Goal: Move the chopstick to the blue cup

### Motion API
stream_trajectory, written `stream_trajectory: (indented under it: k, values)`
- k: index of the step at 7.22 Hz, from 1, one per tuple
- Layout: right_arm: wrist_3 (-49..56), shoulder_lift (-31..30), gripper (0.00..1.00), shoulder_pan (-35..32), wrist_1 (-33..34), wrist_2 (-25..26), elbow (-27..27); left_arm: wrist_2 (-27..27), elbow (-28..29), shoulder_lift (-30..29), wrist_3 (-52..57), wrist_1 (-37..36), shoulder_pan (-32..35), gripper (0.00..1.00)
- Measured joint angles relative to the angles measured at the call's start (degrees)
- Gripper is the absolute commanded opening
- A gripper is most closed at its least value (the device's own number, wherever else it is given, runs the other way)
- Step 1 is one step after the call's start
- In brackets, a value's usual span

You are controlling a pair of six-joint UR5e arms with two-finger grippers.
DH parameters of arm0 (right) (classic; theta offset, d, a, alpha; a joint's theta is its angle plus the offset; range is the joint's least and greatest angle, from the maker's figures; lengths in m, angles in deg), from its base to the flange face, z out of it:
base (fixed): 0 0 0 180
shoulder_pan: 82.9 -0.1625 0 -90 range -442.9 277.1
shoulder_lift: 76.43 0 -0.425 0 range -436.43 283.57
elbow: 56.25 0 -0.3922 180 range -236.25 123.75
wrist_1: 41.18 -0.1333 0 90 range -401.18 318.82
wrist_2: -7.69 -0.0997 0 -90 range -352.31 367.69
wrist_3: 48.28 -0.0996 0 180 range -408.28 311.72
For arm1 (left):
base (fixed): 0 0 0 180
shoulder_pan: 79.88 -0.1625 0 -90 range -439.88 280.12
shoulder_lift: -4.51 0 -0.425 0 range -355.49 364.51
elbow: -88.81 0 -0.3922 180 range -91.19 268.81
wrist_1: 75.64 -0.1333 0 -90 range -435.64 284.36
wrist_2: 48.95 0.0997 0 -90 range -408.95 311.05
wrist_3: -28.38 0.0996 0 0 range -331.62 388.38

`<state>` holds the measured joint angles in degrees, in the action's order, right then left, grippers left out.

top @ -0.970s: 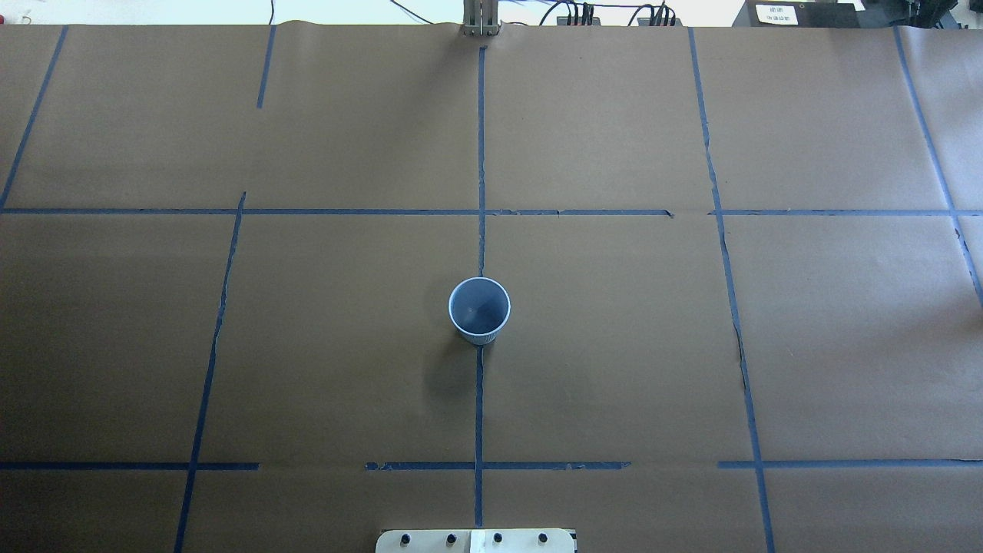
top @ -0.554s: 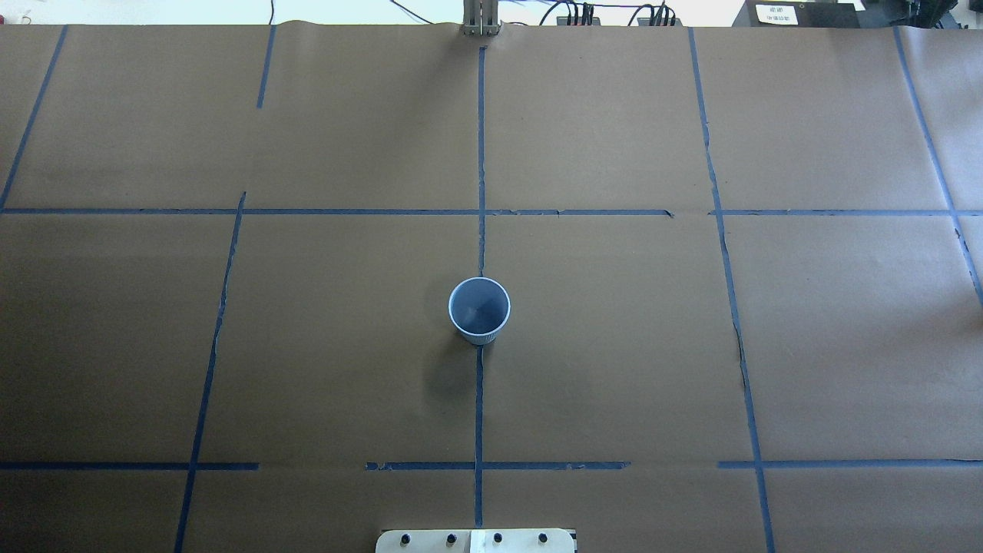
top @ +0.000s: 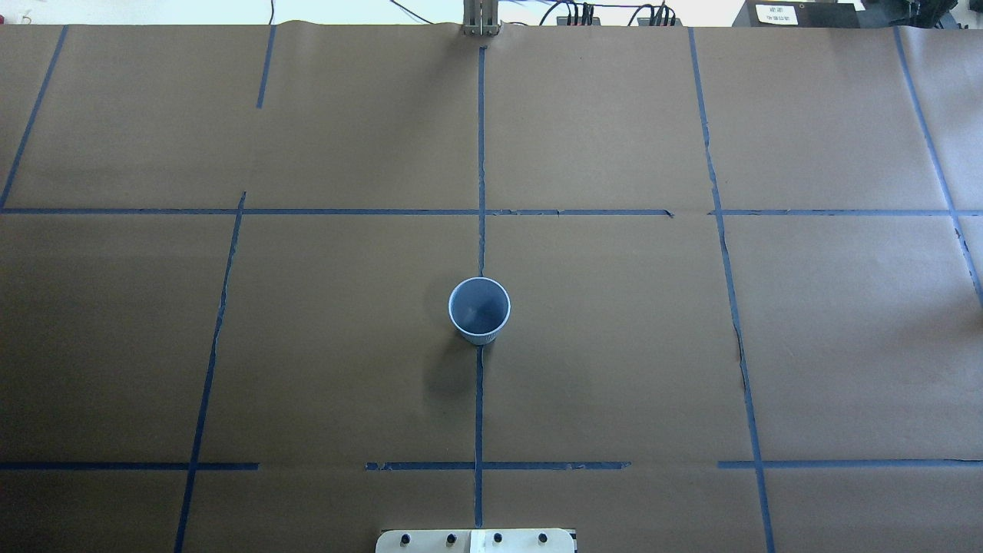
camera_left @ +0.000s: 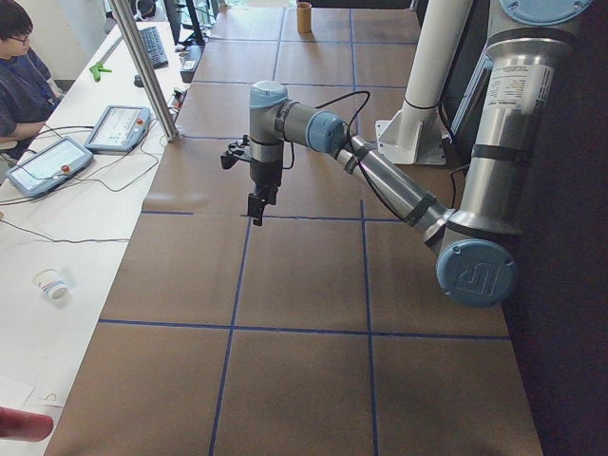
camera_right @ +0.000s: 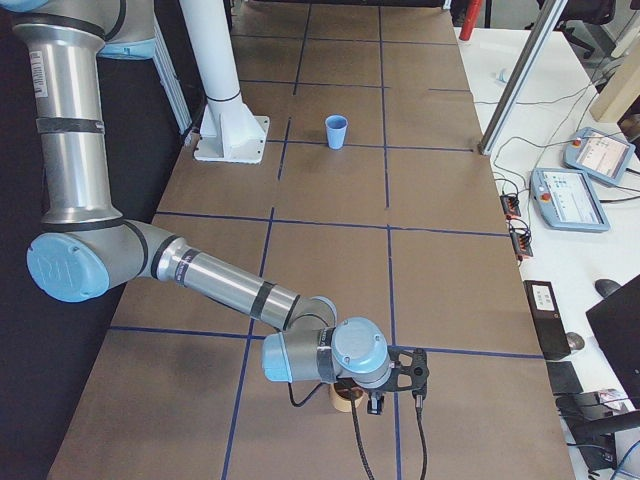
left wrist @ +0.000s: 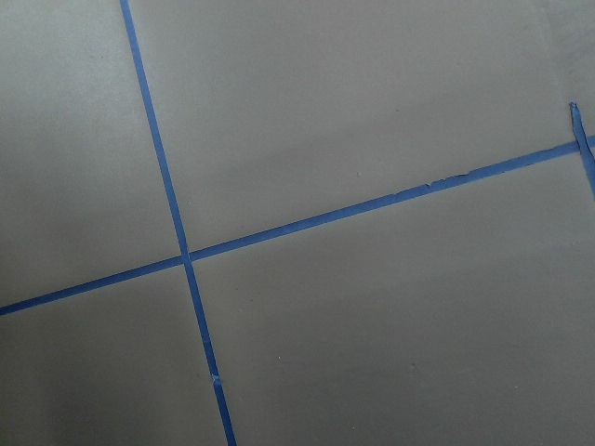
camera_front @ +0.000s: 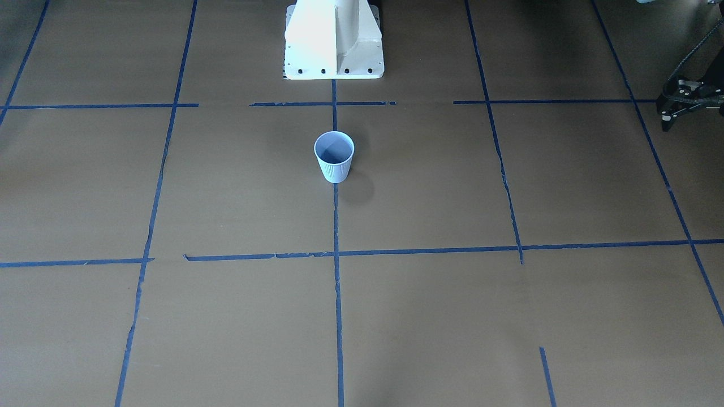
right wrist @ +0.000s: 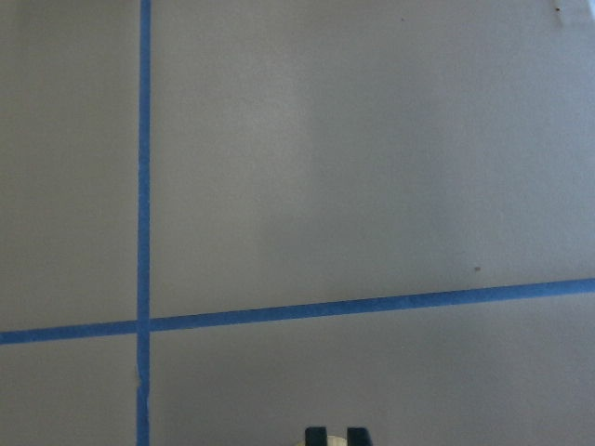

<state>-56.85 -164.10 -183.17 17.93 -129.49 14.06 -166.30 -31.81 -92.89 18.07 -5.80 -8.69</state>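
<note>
The blue cup (top: 479, 309) stands upright in the middle of the brown table (top: 614, 346), light blue with ribbed sides (camera_front: 334, 156), small and far in the right side view (camera_right: 336, 131). No chopstick shows in any view. My left gripper (camera_left: 256, 214) hangs pointing down over the table's left end, far from the cup; the front view catches it at its right edge (camera_front: 670, 113), and I cannot tell its state. My right gripper (camera_right: 373, 407) points down at the table's right end beside a tan cup (camera_right: 345, 398). Its fingertips (right wrist: 316, 435) sit close together at the frame's bottom edge.
Blue tape lines (top: 480, 153) cross the brown paper. The white robot base (camera_front: 334, 39) stands behind the cup. A side table on the far side holds teach pendants (camera_left: 119, 128) and a white paper cup (camera_left: 52, 283); a seated person (camera_left: 19, 85) is there.
</note>
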Motion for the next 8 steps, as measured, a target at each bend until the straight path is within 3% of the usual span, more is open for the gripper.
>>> stream_trajectory:
  k: [2,5,8]
  values:
    - [0.1,-2.6,0.00,-4.1,0.2,-1.7,5.4,-0.1,-0.4,0.0,-0.1,-0.2,0.1,1.00]
    - [0.2,-8.1,0.00,-8.9,0.3,-1.9,18.6,-0.1,-0.7,0.0,-0.1,-0.2,0.1,1.00]
    - [-1.7,-5.0,0.00,-8.8,3.6,-1.7,26.7,-0.2,-0.5,0.7,0.0,-0.1,0.0,1.00]
